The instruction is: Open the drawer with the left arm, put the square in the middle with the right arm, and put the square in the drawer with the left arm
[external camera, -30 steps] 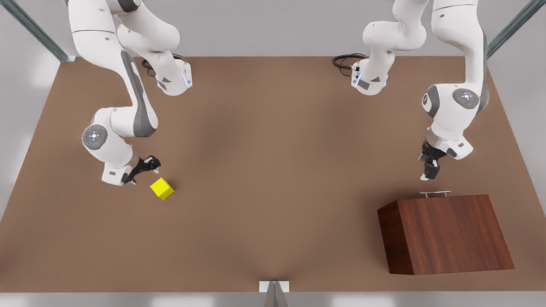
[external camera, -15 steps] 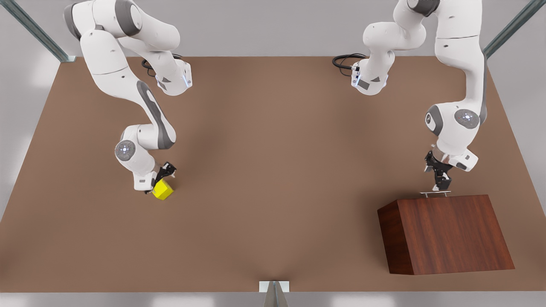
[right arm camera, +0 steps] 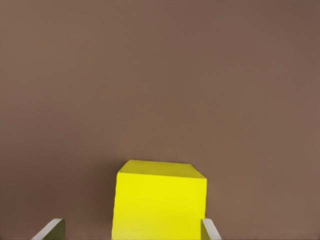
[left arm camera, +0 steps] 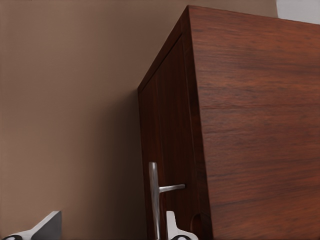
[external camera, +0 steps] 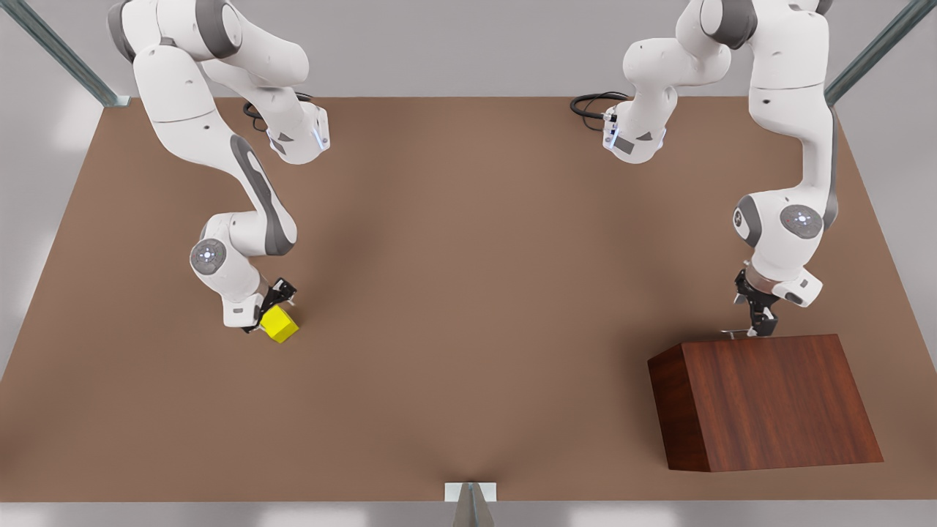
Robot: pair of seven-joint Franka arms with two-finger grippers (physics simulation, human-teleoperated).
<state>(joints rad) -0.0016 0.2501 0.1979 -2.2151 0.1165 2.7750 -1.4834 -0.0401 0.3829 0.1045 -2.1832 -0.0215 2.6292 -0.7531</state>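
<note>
I've got the drawer [left arm camera: 167, 130] sitting flush in the cabinet [external camera: 768, 399], fully closed, so I can't see inside it. Its thin silver handle [external camera: 736, 333] pokes out from the cabinet's far edge on the front view's right. My left gripper [external camera: 758, 327] is right down at that handle; in the left wrist view the bar [left arm camera: 154, 200] runs between the two pale fingertips [left arm camera: 47, 225], one fingertip well off to one side and the other close beside the bar, so the fingers are spread apart and haven't clamped onto it. Over on the front view's left, the square [external camera: 279, 324] rests on the brown surface [external camera: 468, 293], well apart from the cabinet and nowhere near the middle. My right gripper [external camera: 272, 307] is down over it, the black fingers reaching onto the cube's far side. In the right wrist view the square [right arm camera: 160, 200] sits squarely between the two fingertips [right arm camera: 210, 231]; one tip looks close against its side, the other stands clear of it with a strip of surface showing between, so I read those fingers as spread around the cube rather than squeezing it. The cube sits flat on the surface. Both arm bases stand along the far edge of the surface, each trailing a black cable [external camera: 589, 106].
</note>
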